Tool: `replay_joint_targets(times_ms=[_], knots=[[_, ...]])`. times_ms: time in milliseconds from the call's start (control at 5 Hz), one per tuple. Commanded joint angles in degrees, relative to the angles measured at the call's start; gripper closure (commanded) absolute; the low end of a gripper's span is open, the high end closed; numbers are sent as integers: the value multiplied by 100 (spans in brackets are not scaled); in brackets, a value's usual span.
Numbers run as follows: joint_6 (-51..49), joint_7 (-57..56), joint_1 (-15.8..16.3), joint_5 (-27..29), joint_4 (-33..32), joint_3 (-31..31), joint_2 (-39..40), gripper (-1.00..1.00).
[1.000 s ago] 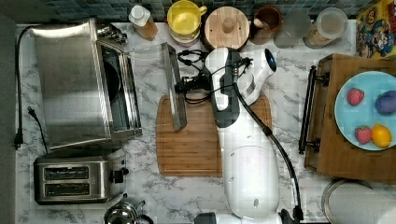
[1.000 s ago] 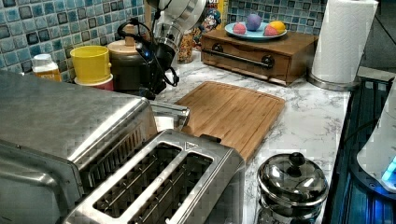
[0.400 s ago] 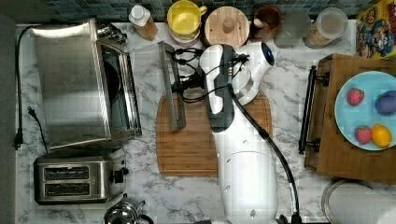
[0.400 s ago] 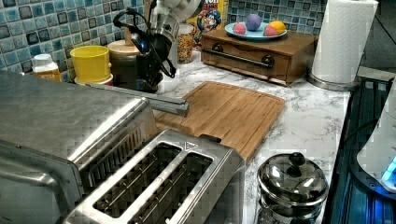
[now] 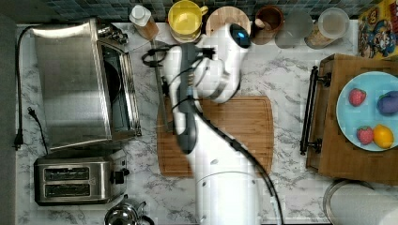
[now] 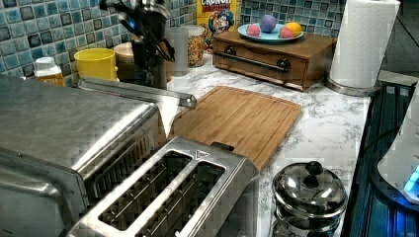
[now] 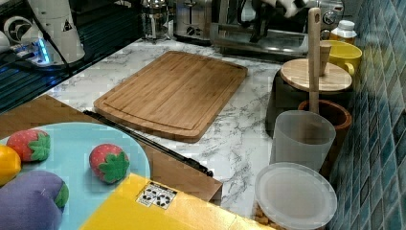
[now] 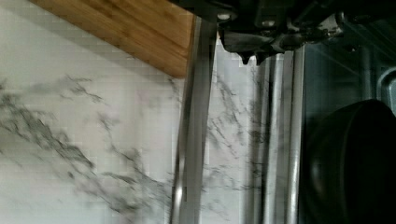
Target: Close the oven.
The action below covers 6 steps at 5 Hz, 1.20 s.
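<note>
End effector (image 6: 148,64), upper left of the left view, fingers' state unclear, has pushed the steel bar handle (image 5: 161,89) leftward in the top view. You now have the large brushed stainless-steel oven (image 5: 75,84), upper left, door partly raised, not shut.

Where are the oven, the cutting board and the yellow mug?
oven (image 5: 70,84): top view, its steel roof.
cutting board (image 5: 244,126): top view, bare wood.
yellow mug (image 6: 96,63): left view, its side wall.
</note>
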Motion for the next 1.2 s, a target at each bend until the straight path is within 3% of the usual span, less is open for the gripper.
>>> replay_joint_targets(times_ms=[200, 400, 600, 800, 1000, 1200], knots=[[560, 1241, 1522, -1077, 726, 408, -1065, 100], [1468, 2457, 2159, -2331, 174, 48, -1501, 100], [1984, 3685, 2117, -3617, -169, 342, -1816, 100], [1576, 3692, 2378, -3512, 175, -7, -1686, 100], [1377, 4157, 2568, -3852, 233, -198, -1627, 100], [1380, 4135, 2670, -3815, 232, -315, -1628, 100]])
